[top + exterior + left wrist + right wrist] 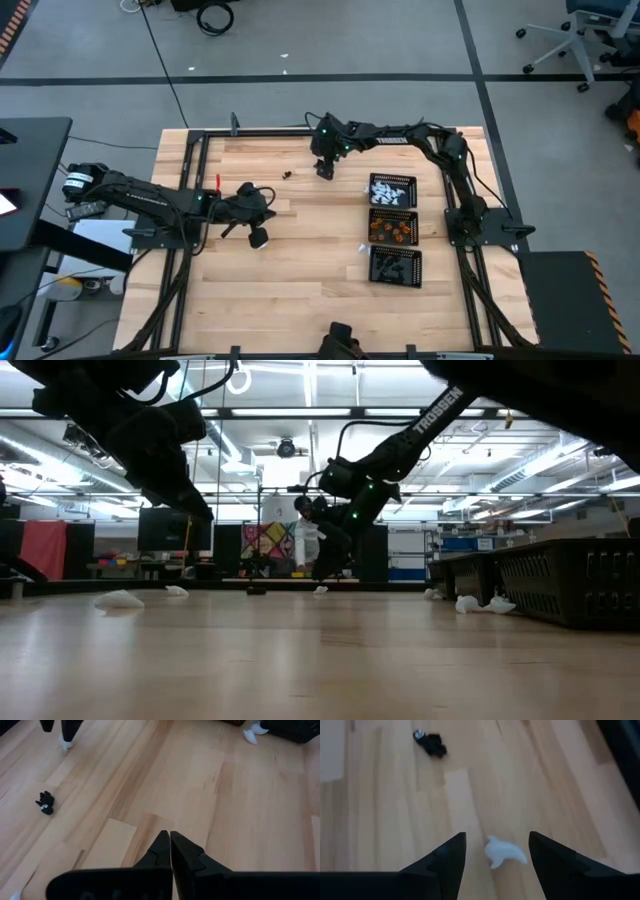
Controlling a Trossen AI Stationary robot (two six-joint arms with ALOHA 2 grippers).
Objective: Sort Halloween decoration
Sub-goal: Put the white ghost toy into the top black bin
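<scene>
**Operator:** Hovering my right pincer [496, 851] over a white trinket [504, 853] on the bench [300, 270], fingers spread wide with the trinket between them and nothing gripped. This is to the left of the white tray [392, 190], some way off from it.

**Observer:** What worries you?

**Operator:** The trinket sits off-centre between the fingers in the right wrist view. I judge a straight close could nudge it aside or pinch only its tip, and it is so small it may slip out on the lift. A black trinket [286, 175] lies beyond, further from the tray; a sweep could knock it.

**Observer:** And the left arm?

**Operator:** Left pincer [170, 840] is closed, empty, waiting well apart from that tray. 1 stray white piece [363, 248] lies beside the orange tray [392, 228].

**Observer:** Any writing?

**Operator:** "TROSSEN" on the right arm in the low view [438, 412]. Nothing else legible.
</scene>
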